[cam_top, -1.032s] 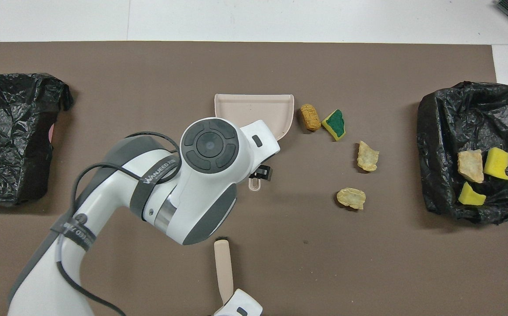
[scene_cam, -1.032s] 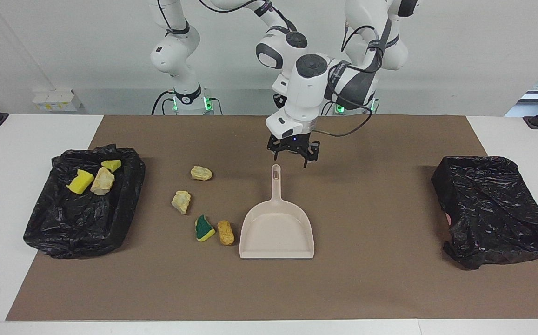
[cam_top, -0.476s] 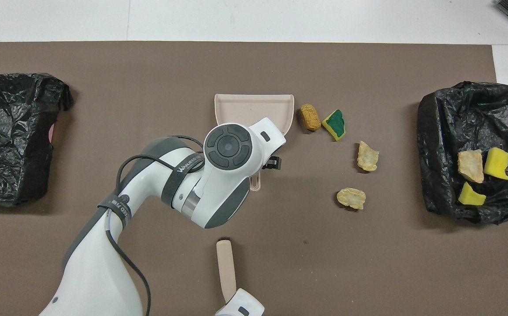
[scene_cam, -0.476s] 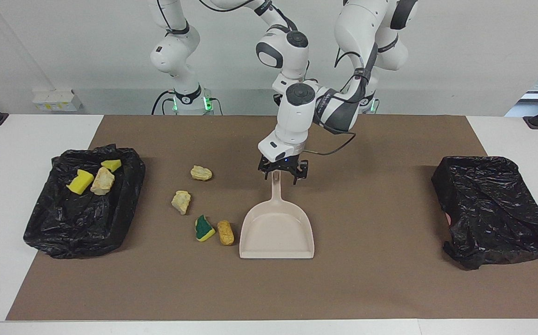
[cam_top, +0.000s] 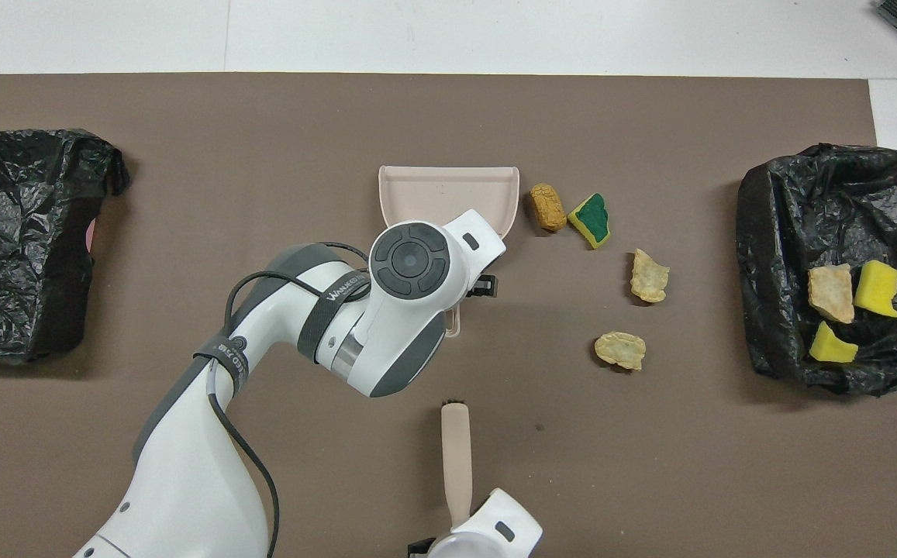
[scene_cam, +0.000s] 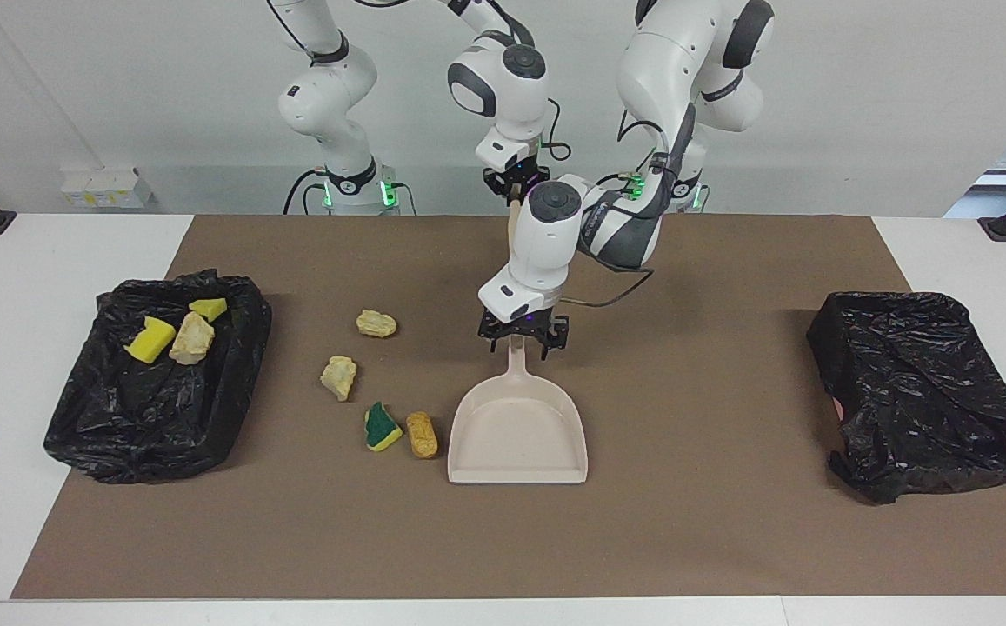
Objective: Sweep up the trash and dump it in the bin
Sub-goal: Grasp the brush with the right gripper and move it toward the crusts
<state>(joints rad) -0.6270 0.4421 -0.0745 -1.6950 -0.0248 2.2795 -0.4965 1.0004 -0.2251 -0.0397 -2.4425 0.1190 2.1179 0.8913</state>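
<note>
The beige dustpan [scene_cam: 517, 435] lies flat mid-mat, its handle [scene_cam: 516, 369] pointing toward the robots. My left gripper [scene_cam: 520, 342] is down at that handle, open, one finger on each side of it. My right gripper [scene_cam: 509, 184] hangs over the mat's edge nearest the robots, shut on the beige hand brush [cam_top: 455, 457]. Loose trash lies beside the pan toward the right arm's end: a tan lump [scene_cam: 422, 435], a green-and-yellow sponge wedge [scene_cam: 381, 427] and two cream lumps [scene_cam: 339, 376] [scene_cam: 376, 323]. The black-lined bin [scene_cam: 233, 365] holds two yellow bits and a cream lump.
A second black-bagged bin [scene_cam: 924, 391] sits at the left arm's end of the brown mat [scene_cam: 711, 522]. My left arm's wrist covers the pan's handle and part of the pan [cam_top: 448, 190] in the overhead view.
My left gripper came down from beside the handle's tip and now straddles the dustpan handle. My right gripper rose with the brush and carried it a little toward the right arm's end.
</note>
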